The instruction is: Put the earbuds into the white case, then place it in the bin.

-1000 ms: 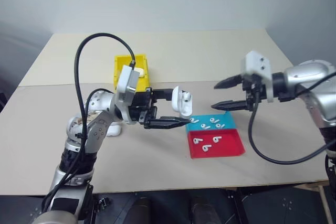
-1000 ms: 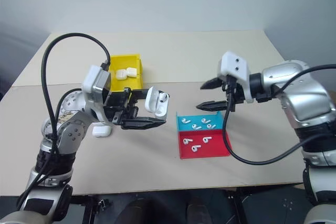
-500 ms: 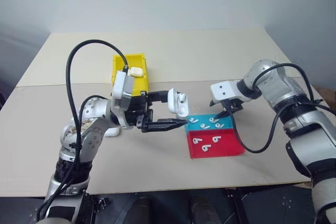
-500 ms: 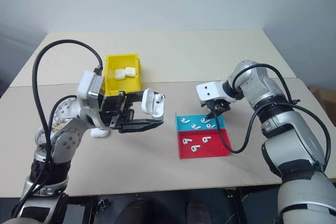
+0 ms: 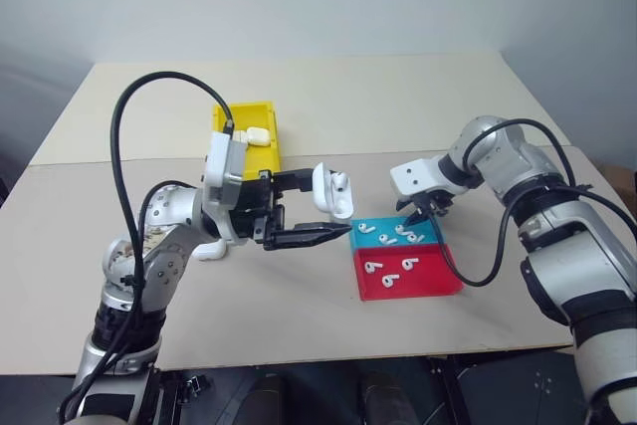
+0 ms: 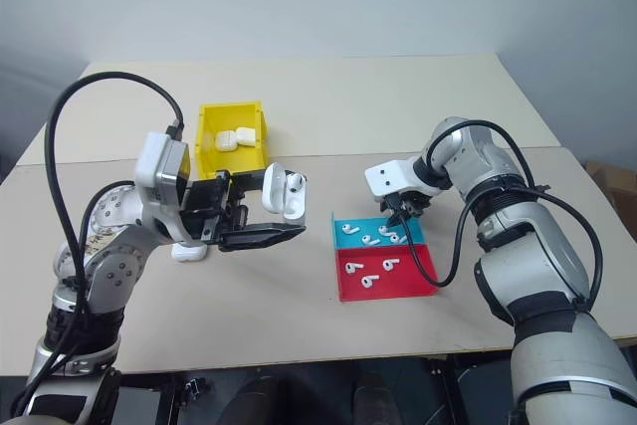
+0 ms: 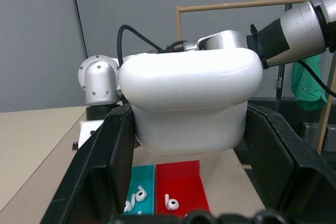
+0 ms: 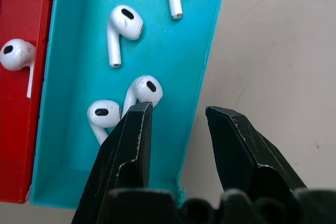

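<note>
A: Yellow plastic first: the bin [image 5: 231,136] sits toward the left of the beige table [image 5: 398,97], behind the left arm, with a couple of closed white cases [image 5: 257,134] lying in it. Another small white case [image 5: 211,250] rests on the table below that arm.

B: And the left gripper [image 5: 334,214]?

A: It points sideways toward the middle, fingers clamped on the white case [image 5: 331,192], which it holds in the air above the table with the lid swung open. One earbud seems to sit in it already. In the left wrist view the case [image 7: 191,98] is wedged between the two black fingers [image 7: 97,166].

B: What lies to the right of that?

A: The flat tray, a cyan half [image 5: 434,236] farther from the robot and a red half [image 5: 438,281] nearer. The earbuds [image 5: 388,235] are scattered across both; several in cyan, about three in red.

B: The right gripper?

A: The right gripper [image 8: 176,116] points down over the cyan half's outer edge, fingers spread with nothing between them. One fingertip [image 8: 139,114] stands just beside an earbud [image 8: 143,89] in the cyan half; the other is over the bare table outside the tray wall.
</note>
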Controlling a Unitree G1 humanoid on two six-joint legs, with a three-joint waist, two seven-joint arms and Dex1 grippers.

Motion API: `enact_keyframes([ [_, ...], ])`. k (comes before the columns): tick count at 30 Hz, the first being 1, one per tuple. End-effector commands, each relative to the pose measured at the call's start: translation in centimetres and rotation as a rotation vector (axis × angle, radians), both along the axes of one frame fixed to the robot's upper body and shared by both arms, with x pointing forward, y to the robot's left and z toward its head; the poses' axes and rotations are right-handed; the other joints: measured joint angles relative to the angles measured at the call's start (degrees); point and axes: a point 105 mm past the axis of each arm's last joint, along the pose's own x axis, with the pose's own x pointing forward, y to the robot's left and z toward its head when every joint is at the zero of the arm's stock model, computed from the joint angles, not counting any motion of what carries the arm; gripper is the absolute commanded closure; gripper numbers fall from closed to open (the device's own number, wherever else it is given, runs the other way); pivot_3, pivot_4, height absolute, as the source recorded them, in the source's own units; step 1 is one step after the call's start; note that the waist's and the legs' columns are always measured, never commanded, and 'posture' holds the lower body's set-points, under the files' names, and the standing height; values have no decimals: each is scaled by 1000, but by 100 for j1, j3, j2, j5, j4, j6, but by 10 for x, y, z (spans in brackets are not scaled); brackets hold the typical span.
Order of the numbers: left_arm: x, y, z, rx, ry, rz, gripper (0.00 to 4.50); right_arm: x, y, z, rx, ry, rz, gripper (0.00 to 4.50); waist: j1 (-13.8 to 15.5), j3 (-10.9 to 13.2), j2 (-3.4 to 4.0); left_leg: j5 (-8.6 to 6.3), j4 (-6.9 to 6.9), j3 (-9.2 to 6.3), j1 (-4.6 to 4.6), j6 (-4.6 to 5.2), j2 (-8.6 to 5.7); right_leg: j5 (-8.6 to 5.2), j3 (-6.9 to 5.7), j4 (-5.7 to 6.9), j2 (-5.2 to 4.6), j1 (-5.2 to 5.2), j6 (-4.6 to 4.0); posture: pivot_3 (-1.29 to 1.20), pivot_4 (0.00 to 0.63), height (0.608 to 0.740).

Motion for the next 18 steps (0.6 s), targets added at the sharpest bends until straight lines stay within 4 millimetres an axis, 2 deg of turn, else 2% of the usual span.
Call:
enact_keyframes([
  [1,-6,3,7,-13,-32,-10,1672,1,4,10,28,-25,21,2444,-11,0,0,0,0,0,0,0,0,0,1,0,0,0,0,0,150,740],
  [11,-6,3,4,-6,-28,-17,1672,1,4,27,51,-4,-20,2444,-8,0,0,0,-1,1,-1,0,0,0,2,2,0,-4,0,0,150,740],
  [18,-6,0,5,-8,-28,-24,1672,-9,9,21,25,71,-61,2444,0,0,1,-2,0,1,-3,3,-1,0,2,23,0,-9,0,0,150,740],
])
